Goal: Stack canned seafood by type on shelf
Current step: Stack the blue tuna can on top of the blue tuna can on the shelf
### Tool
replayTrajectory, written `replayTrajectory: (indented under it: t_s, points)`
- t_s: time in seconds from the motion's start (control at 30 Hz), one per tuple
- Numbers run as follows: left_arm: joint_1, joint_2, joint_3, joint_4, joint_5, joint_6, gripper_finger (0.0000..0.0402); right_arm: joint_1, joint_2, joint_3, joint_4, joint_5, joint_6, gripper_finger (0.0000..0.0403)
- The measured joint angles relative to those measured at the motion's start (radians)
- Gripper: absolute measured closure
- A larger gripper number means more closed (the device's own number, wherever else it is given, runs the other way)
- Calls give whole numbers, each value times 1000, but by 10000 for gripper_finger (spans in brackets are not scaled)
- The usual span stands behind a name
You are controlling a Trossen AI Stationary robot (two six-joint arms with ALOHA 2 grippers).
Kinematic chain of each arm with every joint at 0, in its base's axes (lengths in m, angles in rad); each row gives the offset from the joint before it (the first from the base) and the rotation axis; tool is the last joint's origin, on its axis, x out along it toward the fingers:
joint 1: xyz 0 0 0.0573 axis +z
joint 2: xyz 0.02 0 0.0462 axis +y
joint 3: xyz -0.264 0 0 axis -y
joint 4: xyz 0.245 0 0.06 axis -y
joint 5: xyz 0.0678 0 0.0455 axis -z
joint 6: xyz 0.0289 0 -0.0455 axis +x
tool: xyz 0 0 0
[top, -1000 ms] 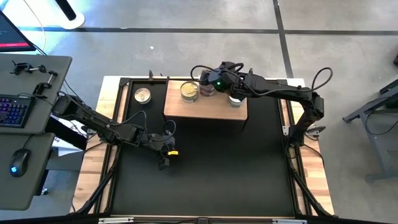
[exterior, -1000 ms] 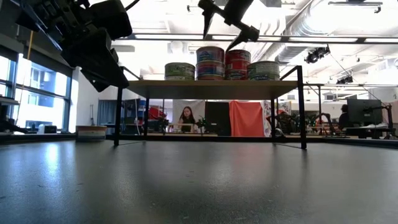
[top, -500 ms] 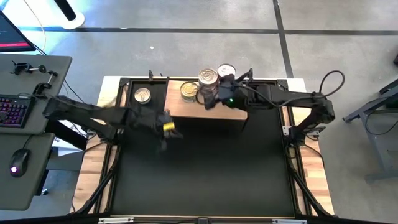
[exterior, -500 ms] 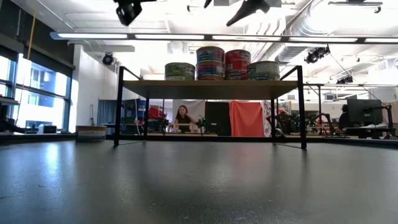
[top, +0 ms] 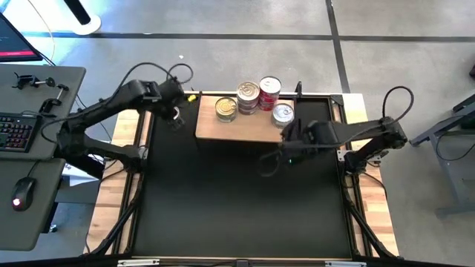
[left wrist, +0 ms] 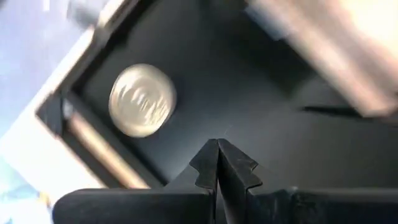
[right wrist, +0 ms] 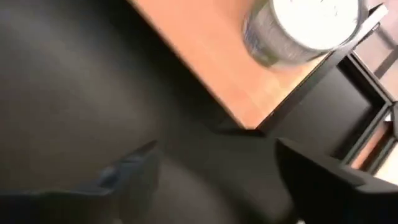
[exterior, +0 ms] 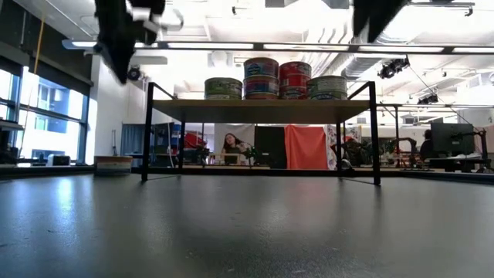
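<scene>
Hovering over the loose tin [left wrist: 142, 99] lying on the black mat [top: 245, 200] left of the shelf [top: 245, 127]: left hand [left wrist: 217, 163], fingers pressed together, empty. Sitting on the pale wooden board: six tins [top: 258, 95], four of them in two stacks. Hanging just off the shelf's right end: right hand [right wrist: 214, 163], spread wide, empty. Expecting rigid, smooth, moderately heavy metal; taking hold across the round sidewall.

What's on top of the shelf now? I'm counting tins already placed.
On the shelf: a green-sided tin, a blue two-tin stack, a red two-tin stack and a single tin. Anything behind them is hidden.
</scene>
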State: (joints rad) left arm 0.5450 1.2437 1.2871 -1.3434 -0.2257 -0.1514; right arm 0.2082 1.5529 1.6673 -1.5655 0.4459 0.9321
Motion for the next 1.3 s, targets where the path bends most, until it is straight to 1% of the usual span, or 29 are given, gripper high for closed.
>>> replayTrajectory:
  t_s: [0.03,0.1,0.17,0.23,0.27,0.33,0.4,0.5,0.63,0.73,0.9,1.0,1.1,1.2,1.3]
  points:
    - [44,9,-19,-7,2,-1,401,13,-7,-35,5,2,-8,117]
    - [116,37,-65,-7,-3,-18,402,29,-21,-116,3,4,-8,184]
    - [176,75,-113,-26,-14,-28,402,44,-41,-217,7,-14,11,271]
    - [208,118,-154,-22,-30,-30,402,59,-67,-320,66,-48,34,358]
    - [218,140,-173,-15,-34,-30,402,68,-84,-369,124,-71,42,379]
    - [219,177,-205,41,-54,-11,402,82,-121,-451,251,-117,76,380]
    - [216,203,-233,133,-80,32,402,94,-146,-511,371,-146,102,378]
    - [213,232,-266,261,-125,93,402,110,-161,-557,482,-163,141,395]
    - [221,246,-321,375,-197,191,401,139,-161,-558,518,-159,189,395]
    - [233,245,-372,471,-210,252,401,160,-161,-557,544,-130,239,400]
    - [241,246,-451,563,-249,254,402,190,-161,-557,562,-90,327,402]
    - [241,245,-483,581,-285,242,402,199,-161,-557,576,-83,349,402]
    - [224,242,-498,556,-286,217,401,200,-160,-557,596,-83,351,402]
    - [189,241,-502,475,-273,160,401,199,-160,-557,614,-71,352,403]
    - [135,241,-502,393,-255,78,401,199,-162,-556,638,-25,370,403]
